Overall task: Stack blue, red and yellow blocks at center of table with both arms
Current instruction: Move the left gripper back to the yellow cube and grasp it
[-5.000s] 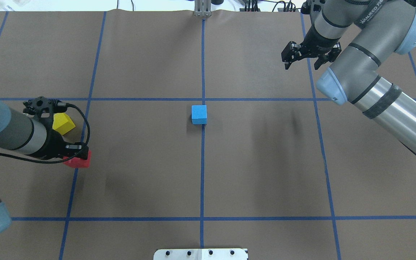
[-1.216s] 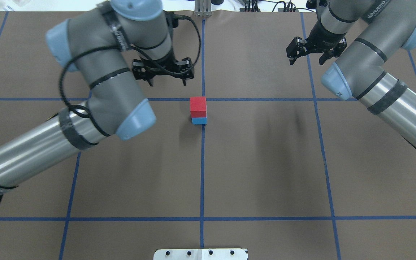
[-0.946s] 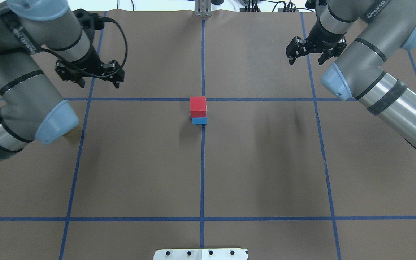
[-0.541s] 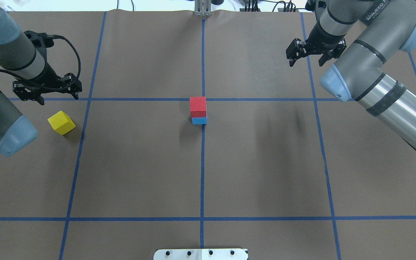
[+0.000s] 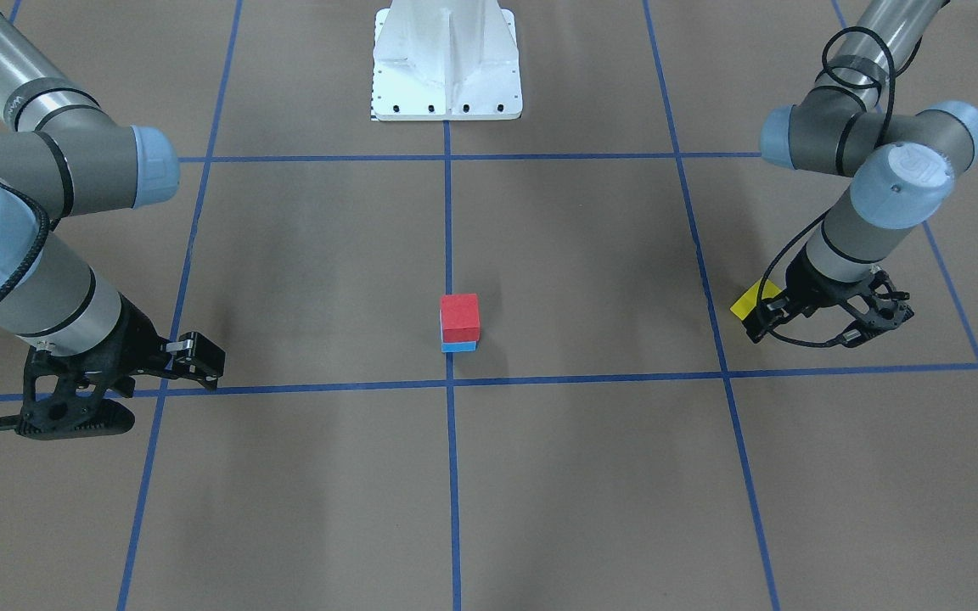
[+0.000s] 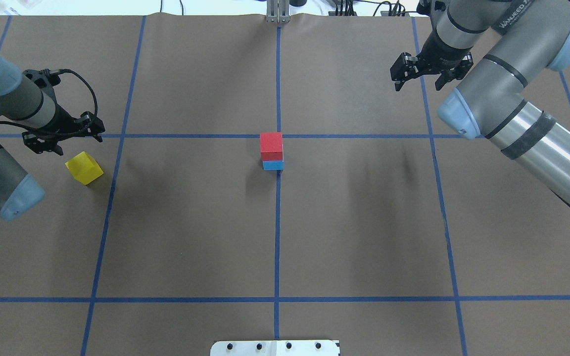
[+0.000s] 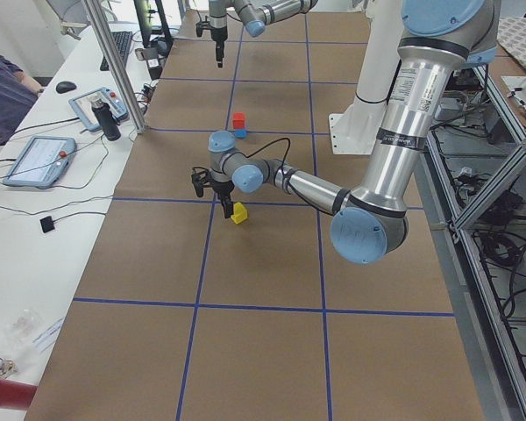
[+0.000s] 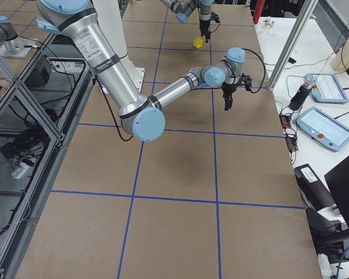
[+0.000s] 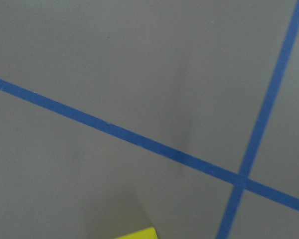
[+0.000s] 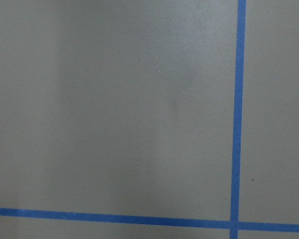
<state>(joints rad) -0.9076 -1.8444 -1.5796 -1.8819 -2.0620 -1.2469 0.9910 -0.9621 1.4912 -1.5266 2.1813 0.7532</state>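
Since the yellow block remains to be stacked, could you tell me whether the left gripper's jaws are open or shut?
Open: the overhead view shows the left gripper with jaws spread, empty, beside the yellow block.

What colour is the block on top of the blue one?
The top block is red; the overhead view shows it best.

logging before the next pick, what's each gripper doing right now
Left gripper: open, empty, beside the yellow block.
Right gripper: open, empty.
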